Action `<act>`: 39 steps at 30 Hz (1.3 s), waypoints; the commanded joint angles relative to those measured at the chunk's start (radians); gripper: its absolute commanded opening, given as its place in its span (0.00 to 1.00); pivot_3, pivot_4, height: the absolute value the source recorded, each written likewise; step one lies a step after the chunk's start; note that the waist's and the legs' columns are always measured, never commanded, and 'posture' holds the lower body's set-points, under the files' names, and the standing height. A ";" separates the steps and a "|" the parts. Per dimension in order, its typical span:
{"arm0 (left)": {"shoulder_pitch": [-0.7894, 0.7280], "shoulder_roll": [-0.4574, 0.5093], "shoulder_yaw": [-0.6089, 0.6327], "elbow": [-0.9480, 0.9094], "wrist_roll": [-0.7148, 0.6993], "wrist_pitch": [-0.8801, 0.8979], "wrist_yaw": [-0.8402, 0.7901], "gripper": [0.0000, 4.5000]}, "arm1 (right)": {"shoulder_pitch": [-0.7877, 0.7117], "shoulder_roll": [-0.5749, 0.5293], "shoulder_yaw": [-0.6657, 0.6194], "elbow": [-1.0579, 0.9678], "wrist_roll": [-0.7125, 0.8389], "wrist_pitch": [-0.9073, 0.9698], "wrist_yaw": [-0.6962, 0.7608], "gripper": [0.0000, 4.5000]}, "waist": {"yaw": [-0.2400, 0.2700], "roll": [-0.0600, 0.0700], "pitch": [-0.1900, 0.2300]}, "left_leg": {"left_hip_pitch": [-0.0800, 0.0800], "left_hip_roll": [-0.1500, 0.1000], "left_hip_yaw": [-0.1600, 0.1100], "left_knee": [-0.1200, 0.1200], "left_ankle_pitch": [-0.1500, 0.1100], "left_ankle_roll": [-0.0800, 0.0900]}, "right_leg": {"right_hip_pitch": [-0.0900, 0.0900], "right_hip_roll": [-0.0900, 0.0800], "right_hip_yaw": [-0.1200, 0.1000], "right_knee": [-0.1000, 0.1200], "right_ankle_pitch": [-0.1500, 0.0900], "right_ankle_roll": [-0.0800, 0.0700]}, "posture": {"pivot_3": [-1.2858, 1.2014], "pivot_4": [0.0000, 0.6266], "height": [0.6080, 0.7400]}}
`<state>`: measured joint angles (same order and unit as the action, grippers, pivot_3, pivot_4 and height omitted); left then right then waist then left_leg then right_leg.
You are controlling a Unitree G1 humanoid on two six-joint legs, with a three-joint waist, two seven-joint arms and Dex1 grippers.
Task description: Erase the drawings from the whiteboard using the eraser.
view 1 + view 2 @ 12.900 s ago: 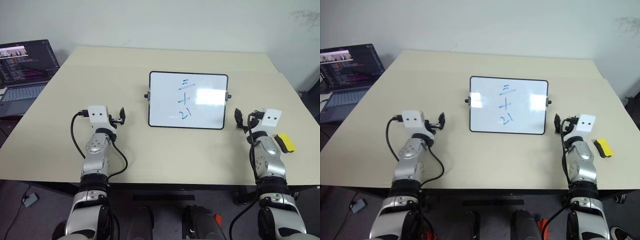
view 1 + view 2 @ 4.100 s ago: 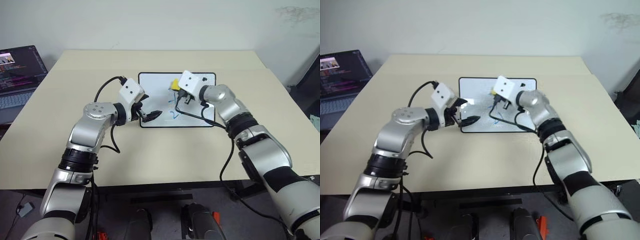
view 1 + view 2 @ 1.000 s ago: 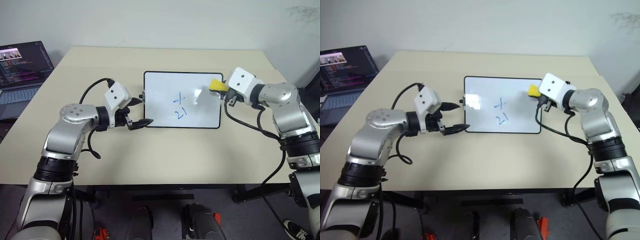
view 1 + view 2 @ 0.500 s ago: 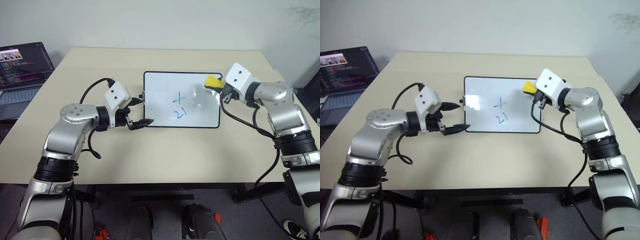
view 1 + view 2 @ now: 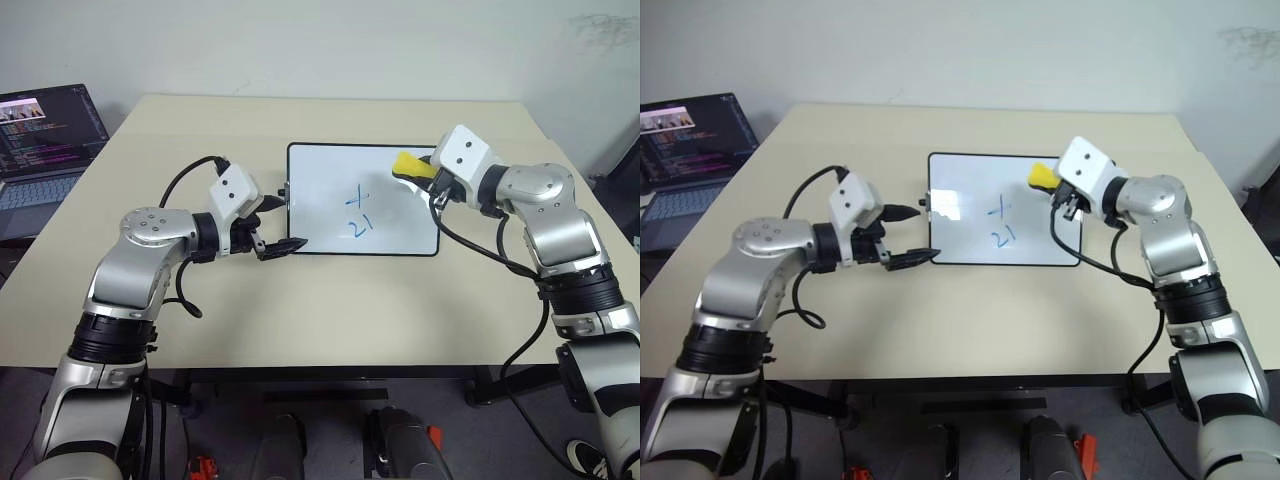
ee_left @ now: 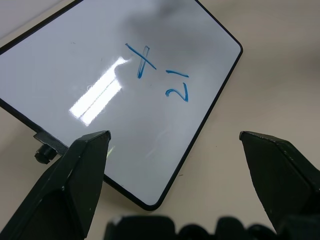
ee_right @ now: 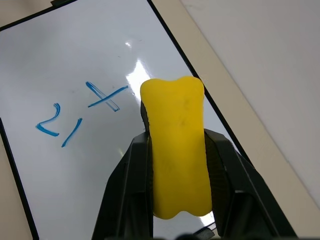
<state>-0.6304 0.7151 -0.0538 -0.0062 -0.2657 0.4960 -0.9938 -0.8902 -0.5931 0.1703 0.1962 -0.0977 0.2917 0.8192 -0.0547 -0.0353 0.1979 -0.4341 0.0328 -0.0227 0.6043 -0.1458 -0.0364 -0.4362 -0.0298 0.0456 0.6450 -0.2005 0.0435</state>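
Right wrist view: my right jaws (image 7: 177,165) clamp the small yellow block eraser (image 7: 176,150) over the glossy black-framed whiteboard (image 5: 320,170), beside blue marker drawings (image 5: 358,212); left wrist view: my left jaws (image 6: 175,175) gape wide at the whiteboard's near corner.

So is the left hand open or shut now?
Open. The left hand has its two black fingers spread wide apart by the whiteboard, holding nothing.

Probably an office or lab: a plain beige surface (image 5: 330,300), bare white wall (image 5: 330,45), an open laptop (image 5: 45,140) far left.
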 commanded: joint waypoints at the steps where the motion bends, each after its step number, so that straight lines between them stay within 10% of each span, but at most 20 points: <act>1: -0.010 0.004 0.006 -0.033 -0.005 -0.009 -0.003 1.00 | -0.005 -0.016 -0.014 -0.038 0.001 -0.004 0.002 0.23 | 0.000 0.000 0.000 | 0.000 0.000 0.000 0.000 0.000 0.000 | 0.000 0.000 0.000 0.000 0.000 0.000 | 0.52 0.24 1.00; 39: 0.027 -0.025 -0.051 -0.057 0.023 -0.009 0.017 1.00 | -0.202 0.280 0.222 0.465 -0.272 -0.197 -0.232 0.23 | -0.007 0.000 0.000 | 0.000 0.000 -0.001 0.001 0.000 0.000 | 0.000 0.001 0.000 0.001 0.000 0.000 | 0.52 0.24 1.00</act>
<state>-0.5979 0.6903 -0.1209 -0.0291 -0.2431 0.4945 -0.9898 -1.0579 -0.3256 0.3869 0.6414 -0.3533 0.1170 0.6049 -0.0615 -0.0354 0.1979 -0.4336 0.0331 -0.0236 0.6048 -0.1457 -0.0363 -0.4362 -0.0290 0.0456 0.6463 -0.2001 0.0431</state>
